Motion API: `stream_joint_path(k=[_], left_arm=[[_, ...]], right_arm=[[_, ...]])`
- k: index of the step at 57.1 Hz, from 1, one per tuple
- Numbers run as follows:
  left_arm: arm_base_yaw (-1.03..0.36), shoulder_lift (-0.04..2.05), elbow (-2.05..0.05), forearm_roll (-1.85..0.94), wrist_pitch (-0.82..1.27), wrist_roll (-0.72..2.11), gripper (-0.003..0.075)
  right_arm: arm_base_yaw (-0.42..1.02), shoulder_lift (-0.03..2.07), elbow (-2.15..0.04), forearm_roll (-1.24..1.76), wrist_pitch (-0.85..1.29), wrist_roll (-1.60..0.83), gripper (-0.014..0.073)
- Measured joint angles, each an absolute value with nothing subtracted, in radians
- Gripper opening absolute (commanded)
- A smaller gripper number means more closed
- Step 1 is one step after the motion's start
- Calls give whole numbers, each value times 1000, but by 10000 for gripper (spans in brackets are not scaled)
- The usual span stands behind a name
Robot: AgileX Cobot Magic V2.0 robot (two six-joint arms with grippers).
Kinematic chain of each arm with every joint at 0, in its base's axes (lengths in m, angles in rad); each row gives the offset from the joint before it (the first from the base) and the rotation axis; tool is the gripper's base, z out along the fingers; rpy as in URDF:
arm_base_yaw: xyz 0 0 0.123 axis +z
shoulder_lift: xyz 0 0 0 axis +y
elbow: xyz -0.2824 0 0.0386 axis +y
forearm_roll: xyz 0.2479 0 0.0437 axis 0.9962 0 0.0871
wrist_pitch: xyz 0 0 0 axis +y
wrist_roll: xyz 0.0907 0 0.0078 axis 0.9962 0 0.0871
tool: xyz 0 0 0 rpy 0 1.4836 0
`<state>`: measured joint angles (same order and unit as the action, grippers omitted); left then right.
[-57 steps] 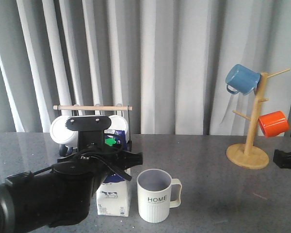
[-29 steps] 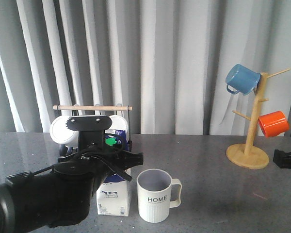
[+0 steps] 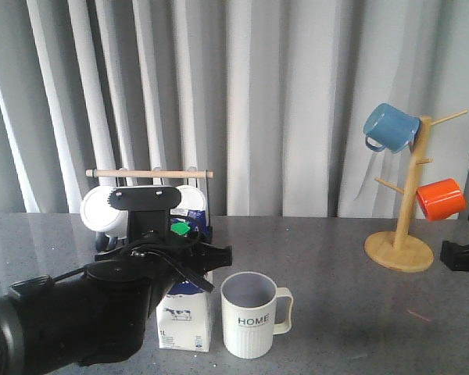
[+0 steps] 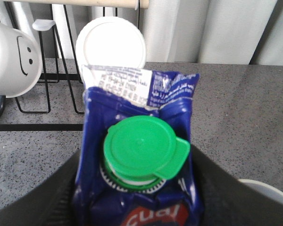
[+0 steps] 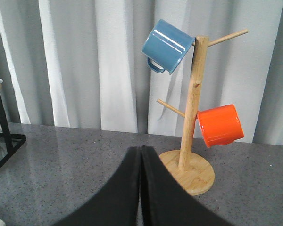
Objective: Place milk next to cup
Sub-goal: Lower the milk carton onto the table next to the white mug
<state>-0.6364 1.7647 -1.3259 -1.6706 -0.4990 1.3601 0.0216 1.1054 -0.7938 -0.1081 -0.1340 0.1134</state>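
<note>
Front view is showing the grey tabletop [image 3: 336,258] filling the lower frame, the left gripper [image 3: 189,262] releasing the milk [image 3: 184,316] at lower centre-left, jaws opening around its sides. Milk is standing just beside the cup [image 3: 252,314]. Placement looks nearly done; releasing is under way. Right gripper [image 5: 141,188] is idling, jaws together.

milk [image 3: 184,322] beside cup [image 3: 250,314] (left gripper [image 3: 189,264] releasing carton)
</note>
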Motion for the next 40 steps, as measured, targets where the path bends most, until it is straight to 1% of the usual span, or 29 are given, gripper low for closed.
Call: stream_joint_path(k=[5,40], left_arm=[[-636,1765,-1326,-1671,-498,1358,480],[-636,1765,-1326,-1677,-489,1357,489]], right_arm=[[22,1105,-794,-108,-134,113,-8],[22,1105,-794,-108,-134,113,-8]])
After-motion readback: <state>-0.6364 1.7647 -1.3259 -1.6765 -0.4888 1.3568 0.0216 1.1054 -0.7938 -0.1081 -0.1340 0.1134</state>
